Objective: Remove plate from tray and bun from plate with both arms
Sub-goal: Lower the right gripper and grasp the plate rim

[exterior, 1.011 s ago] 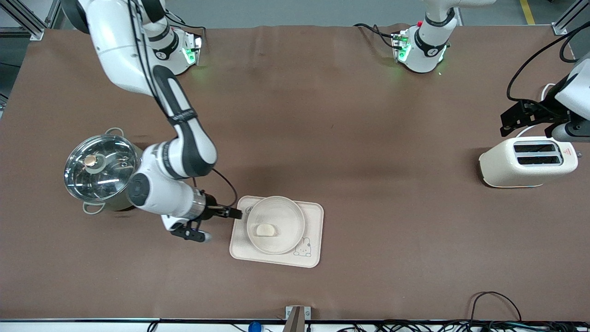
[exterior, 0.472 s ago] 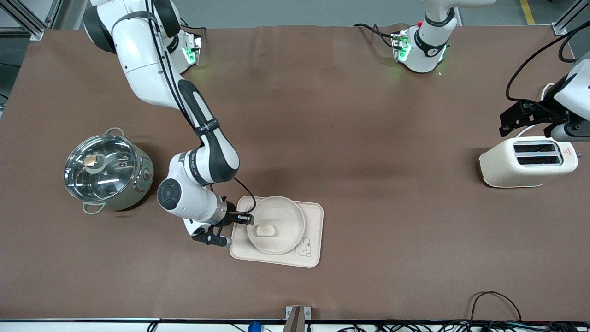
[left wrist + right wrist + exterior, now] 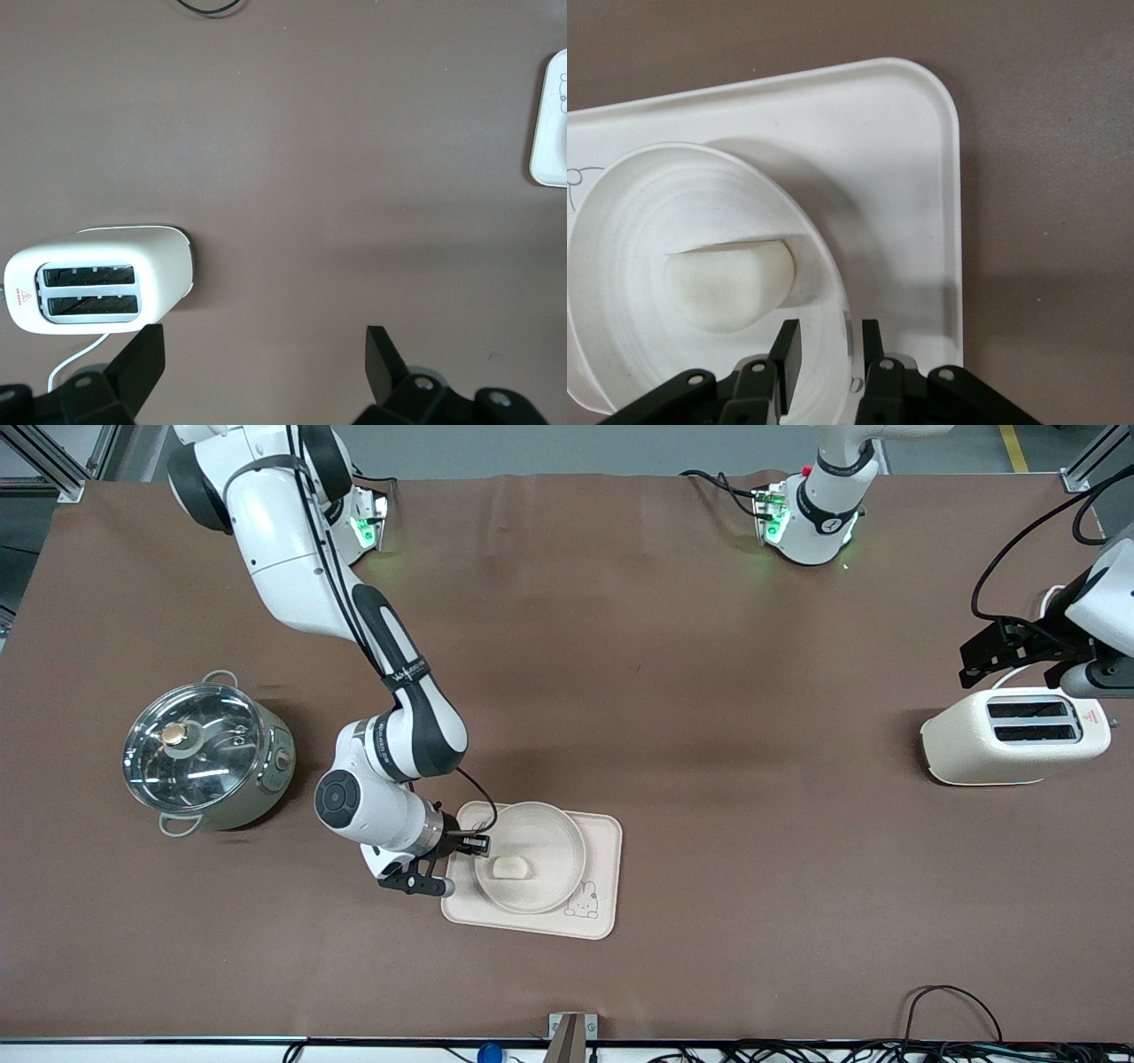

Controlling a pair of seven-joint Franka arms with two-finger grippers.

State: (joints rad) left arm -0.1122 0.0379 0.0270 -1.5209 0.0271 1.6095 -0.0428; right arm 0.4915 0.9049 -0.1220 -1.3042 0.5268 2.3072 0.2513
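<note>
Cream plate (image 3: 532,856) sits on the tray (image 3: 602,841), holding the bun (image 3: 511,867). The right gripper (image 3: 479,844) is closing on the plate's rim; the left gripper (image 3: 266,354) waits spread above the toaster (image 3: 1013,737).

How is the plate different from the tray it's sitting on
The plate is round with a raised rim; the tray is rectangular with rounded corners. The plate is narrower and holds the bun; the tray carries a rabbit drawing. The right gripper is closing on the plate's rim, not the tray. Both are cream.
</note>
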